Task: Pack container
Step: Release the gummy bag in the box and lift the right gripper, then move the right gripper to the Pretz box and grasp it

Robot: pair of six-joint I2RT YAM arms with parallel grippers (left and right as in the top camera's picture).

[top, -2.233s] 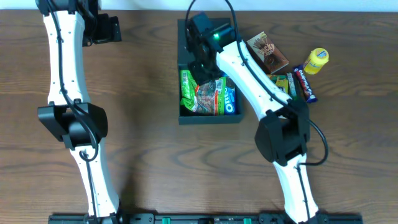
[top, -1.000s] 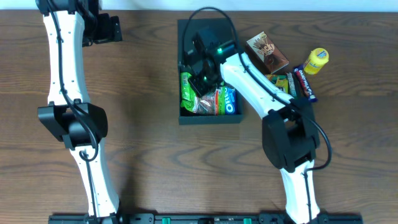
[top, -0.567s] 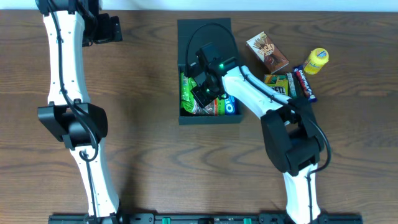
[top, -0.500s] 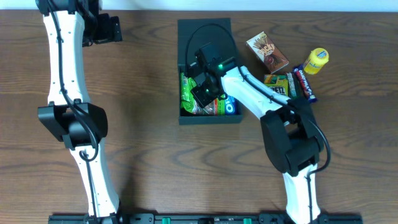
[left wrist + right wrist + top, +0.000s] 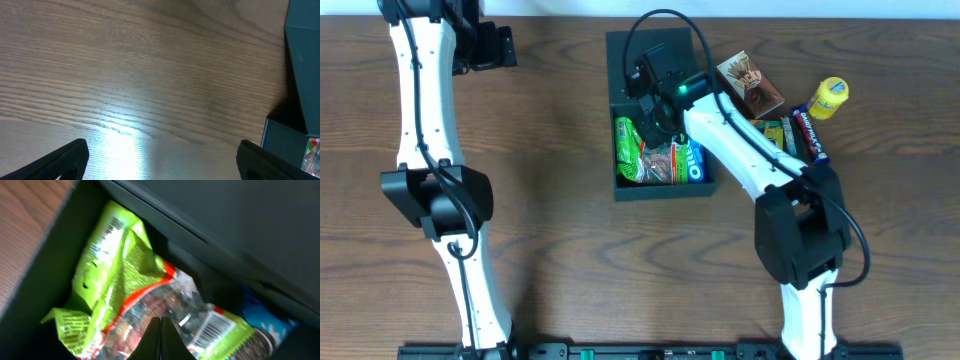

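Note:
The container (image 5: 620,192) is a dark teal-grey box in the middle of the table, its flap lid (image 5: 630,50) open at the far side. Inside lie a lime green packet (image 5: 628,148), a red and green packet (image 5: 665,160) and a blue cookie pack (image 5: 694,162). My right gripper (image 5: 652,118) is shut and empty, over the far end of the box near the lid hinge. In the right wrist view its tips (image 5: 161,321) hover just above the green packets (image 5: 120,265). My left gripper (image 5: 488,46) is open and empty at the far left. Its wrist view shows bare wood and the container's side (image 5: 302,75).
To the right of the container lie a brown snack box (image 5: 750,85), a yellow tub (image 5: 831,97), a dark blue bar (image 5: 811,136) and green and yellow packets (image 5: 770,132). The right arm's cable arches over the lid.
My right gripper has pulled back from the middle of the box toward the lid end. The container has shifted slightly right. The left arm has not moved.

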